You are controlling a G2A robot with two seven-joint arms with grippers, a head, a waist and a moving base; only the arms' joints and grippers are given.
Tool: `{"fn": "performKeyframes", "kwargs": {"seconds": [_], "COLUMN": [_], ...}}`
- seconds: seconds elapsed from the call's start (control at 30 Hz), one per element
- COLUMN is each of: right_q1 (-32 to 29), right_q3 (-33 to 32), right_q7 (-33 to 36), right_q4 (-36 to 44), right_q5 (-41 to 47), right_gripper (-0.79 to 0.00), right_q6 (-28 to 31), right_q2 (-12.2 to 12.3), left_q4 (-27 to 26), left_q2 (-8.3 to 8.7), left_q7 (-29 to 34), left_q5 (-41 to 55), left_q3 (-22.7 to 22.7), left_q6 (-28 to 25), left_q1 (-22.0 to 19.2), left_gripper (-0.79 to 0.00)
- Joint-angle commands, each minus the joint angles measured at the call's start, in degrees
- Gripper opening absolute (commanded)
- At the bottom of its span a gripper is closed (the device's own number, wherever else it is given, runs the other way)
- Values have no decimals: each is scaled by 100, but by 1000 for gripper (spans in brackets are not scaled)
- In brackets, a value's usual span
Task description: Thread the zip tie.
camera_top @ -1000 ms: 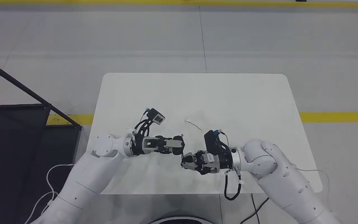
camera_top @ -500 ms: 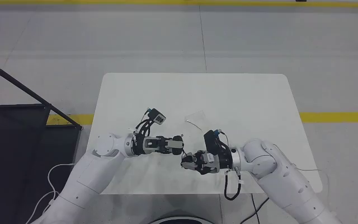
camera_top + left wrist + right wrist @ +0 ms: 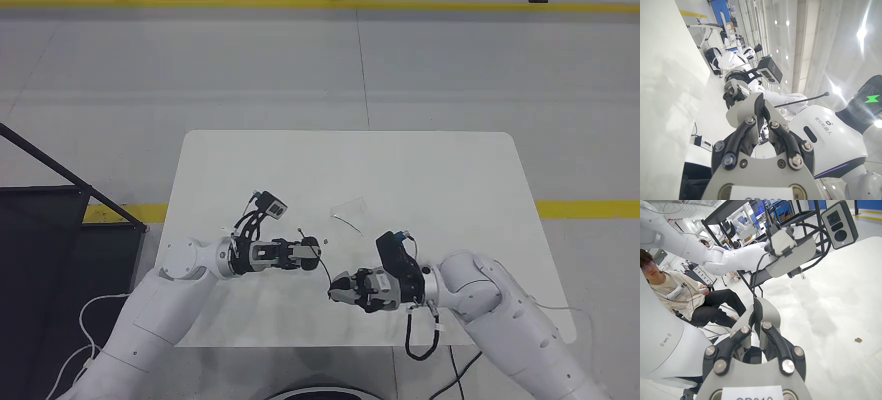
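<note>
top view: the black zip tie [image 3: 326, 270] is held off the table [image 3: 450, 170], bowed between the left gripper [image 3: 312, 244] and the right gripper [image 3: 337, 291]. a miss at the slot is judged possible, because so limp a bow can be buckled sideways when pushed. both forearms are angled inward over the table's near edge, the grippers close but apart.

left wrist view: the left gripper [image 3: 762, 106] is clamped on the zip tie [image 3: 800, 100], whose head [image 3: 826, 93] juts out past the pads.

right wrist view: the right gripper [image 3: 755, 307] is pinched together on the zip tie [image 3: 757, 272], which rises to the left gripper [image 3: 780, 244]. a slip from so narrow a pinch is also judged possible.
</note>
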State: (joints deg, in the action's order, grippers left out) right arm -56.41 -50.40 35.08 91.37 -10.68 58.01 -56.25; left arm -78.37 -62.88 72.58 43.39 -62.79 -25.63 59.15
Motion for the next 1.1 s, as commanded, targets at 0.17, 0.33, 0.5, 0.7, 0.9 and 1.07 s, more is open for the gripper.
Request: {"fn": "performKeyframes", "kwargs": {"seconds": [0.17, 0.33, 0.5, 0.7, 0.9, 1.07], "right_q1": [-62, -84, -130, -212, -242, -256], "right_q3": [-36, -68, -136, -213, -241, -253], "right_q7": [106, 116, 2, -168, -311, -421], "right_q4": [215, 282, 333, 389, 398, 406], "right_q5": [358, 489, 532, 498, 468, 438], "right_gripper": [-785, -785, -785, -785, -785, -785], "right_q6": [-1, -1, -1, -1, -1, -1], "right_q2": [110, 169, 213, 261, 296, 322], "left_q4": [35, 57, 63, 76, 96, 85], "left_q2": [-17, -28, -38, -43, -44, -40], "left_q7": [-70, -139, -137, -111, -81, -24], "left_q5": [-124, -275, -367, -515, -705, -890], "left_q3": [-8, 1, 14, 27, 45, 72], "left_q6": [-20, -27, -22, -3, 6, 23], "left_q1": [13, 4, 3, -4, -8, -8], "left_gripper": [-785, -785, -785, -785, -785, -785]}}
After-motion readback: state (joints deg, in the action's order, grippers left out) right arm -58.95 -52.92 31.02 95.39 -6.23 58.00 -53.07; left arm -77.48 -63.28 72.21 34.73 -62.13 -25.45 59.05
